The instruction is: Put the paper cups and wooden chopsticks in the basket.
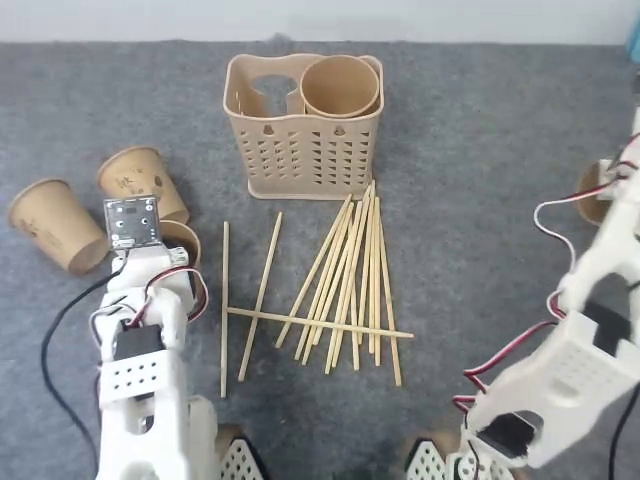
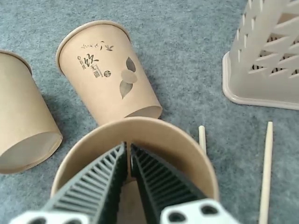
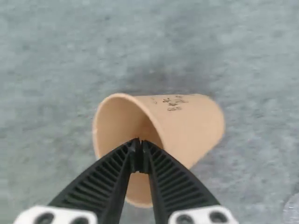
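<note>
Left claw (image 2: 128, 148) shut, empty, in the mouth of left-side cup (image 2: 159, 133); right claw (image 3: 139, 141) clamped on right-edge cup (image 3: 187, 123), which lies on its side; basket (image 1: 305, 155) mid far edge of grey mat (image 1: 480, 150), beyond and right of left claw; we judge left arm nearer.

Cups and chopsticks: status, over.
Left gripper shut, empty, at one cup's mouth; right gripper shut on another cup. Third cup in basket; chopsticks loose. Way to basket open.

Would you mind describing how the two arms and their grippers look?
The left arm and right arm are white plastic with perforated panels, trailing red, white and black wires. The left gripper and right gripper have black, ribbed, tapering fingers on white bases with round screw holes.
</note>
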`<action>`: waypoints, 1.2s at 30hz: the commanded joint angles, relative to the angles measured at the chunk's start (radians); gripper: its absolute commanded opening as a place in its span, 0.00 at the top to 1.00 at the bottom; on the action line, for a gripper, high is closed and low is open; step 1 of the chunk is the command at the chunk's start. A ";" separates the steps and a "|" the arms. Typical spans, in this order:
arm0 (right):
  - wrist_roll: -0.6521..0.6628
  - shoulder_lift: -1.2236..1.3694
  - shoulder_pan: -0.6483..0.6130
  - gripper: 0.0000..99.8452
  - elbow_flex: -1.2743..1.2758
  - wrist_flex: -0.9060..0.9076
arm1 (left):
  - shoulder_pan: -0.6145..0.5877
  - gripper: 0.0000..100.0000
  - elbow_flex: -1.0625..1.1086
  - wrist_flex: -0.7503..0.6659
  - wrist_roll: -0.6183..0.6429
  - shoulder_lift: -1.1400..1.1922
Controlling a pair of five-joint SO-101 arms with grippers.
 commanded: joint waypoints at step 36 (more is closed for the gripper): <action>-0.149 0.303 0.041 0.88 -0.617 0.117 | 0.000 0.98 -0.004 -0.009 -0.011 0.029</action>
